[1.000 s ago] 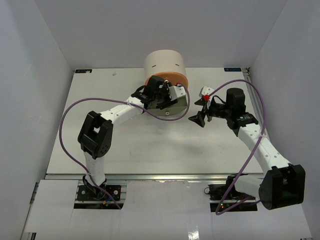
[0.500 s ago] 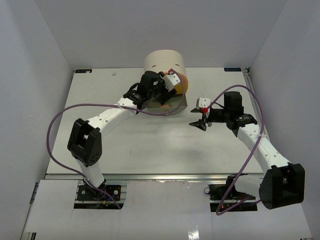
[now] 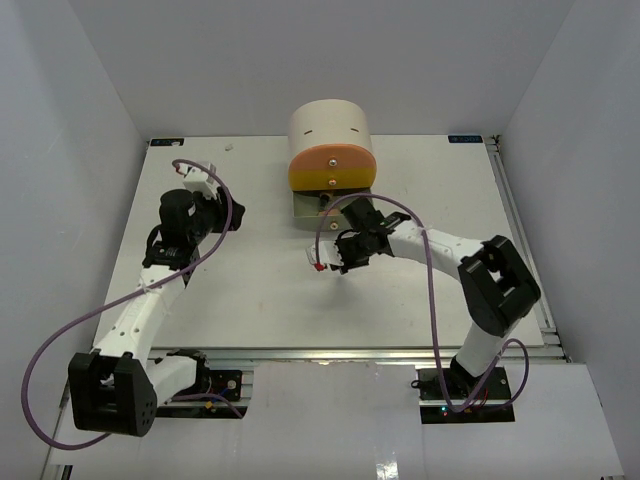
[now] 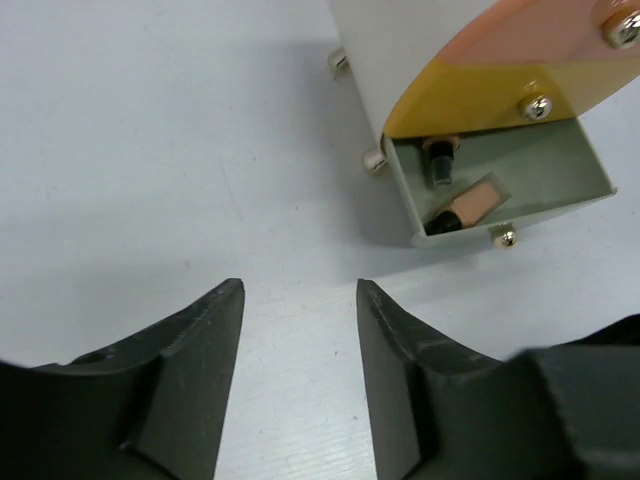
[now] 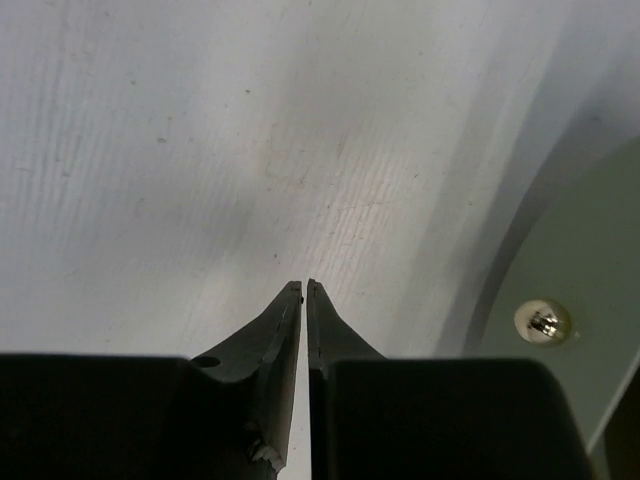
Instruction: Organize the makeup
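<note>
Since the only makeup [image 4: 470, 205] in sight, two tan dark-capped bottles, lies inside the green drawer [image 4: 545, 165] pulled out at the foot of the drawer unit [image 3: 330, 130], the sorting looks nearly finished; no loose cosmetics show on the desk [image 3: 250, 290] around the unit. Shutting that drawer seems to remain. Just in front of the unit, the right pincer [image 5: 303, 290] is pressed closed on nothing. Off the unit's left side, the left pincer [image 4: 300, 290] is spread wide, empty.

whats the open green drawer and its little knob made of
The green drawer has a matte finish: flat, dull walls and thin, straight edges. I cannot tell what material it is made of. Its knob looks like polished metal, silvery with bright glints.
</note>
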`<act>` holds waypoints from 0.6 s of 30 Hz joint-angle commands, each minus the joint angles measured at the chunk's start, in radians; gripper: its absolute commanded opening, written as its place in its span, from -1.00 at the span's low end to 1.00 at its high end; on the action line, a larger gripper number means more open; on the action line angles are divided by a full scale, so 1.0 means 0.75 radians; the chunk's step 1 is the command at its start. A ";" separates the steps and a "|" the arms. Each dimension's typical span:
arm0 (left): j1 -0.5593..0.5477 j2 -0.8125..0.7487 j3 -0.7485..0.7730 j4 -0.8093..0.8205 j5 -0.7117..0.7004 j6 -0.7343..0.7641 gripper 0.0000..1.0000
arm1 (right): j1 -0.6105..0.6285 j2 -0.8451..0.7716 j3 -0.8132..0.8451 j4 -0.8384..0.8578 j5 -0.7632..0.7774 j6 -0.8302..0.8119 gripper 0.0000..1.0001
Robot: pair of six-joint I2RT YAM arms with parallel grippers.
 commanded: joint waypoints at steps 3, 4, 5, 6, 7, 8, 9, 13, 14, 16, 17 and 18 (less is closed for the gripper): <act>0.022 -0.148 -0.139 0.063 0.025 -0.083 0.26 | 0.026 0.295 0.245 0.223 0.486 0.221 -0.67; 0.022 -0.150 -0.140 0.065 0.030 -0.084 0.27 | 0.026 0.324 0.274 0.282 0.542 0.263 -0.60; 0.022 -0.151 -0.140 0.067 0.036 -0.085 0.28 | 0.026 0.348 0.303 0.344 0.595 0.306 -0.53; 0.022 -0.148 -0.137 0.062 0.036 -0.085 0.29 | 0.024 0.371 0.312 0.387 0.621 0.319 -0.45; 0.022 -0.145 -0.134 0.057 0.036 -0.085 0.29 | 0.022 0.393 0.320 0.431 0.648 0.333 -0.37; 0.022 -0.147 -0.134 0.056 0.035 -0.084 0.30 | 0.024 0.407 0.326 0.500 0.679 0.348 -0.31; 0.022 -0.147 -0.132 0.055 0.034 -0.083 0.31 | 0.024 0.422 0.329 0.553 0.703 0.356 -0.23; 0.022 -0.153 -0.136 0.056 0.031 -0.083 0.33 | 0.024 0.480 0.345 0.779 0.861 0.376 -0.02; 0.022 -0.153 -0.136 0.057 0.029 -0.083 0.35 | 0.024 0.489 0.347 0.816 0.882 0.376 0.05; 0.022 -0.153 -0.138 0.059 0.035 -0.084 0.37 | 0.022 0.515 0.351 0.889 0.913 0.367 0.28; 0.022 -0.152 -0.138 0.059 0.036 -0.085 0.37 | 0.024 0.524 0.353 0.900 0.914 0.357 0.41; 0.022 -0.151 -0.138 0.059 0.037 -0.085 0.38 | 0.023 0.531 0.354 0.908 0.913 0.348 0.52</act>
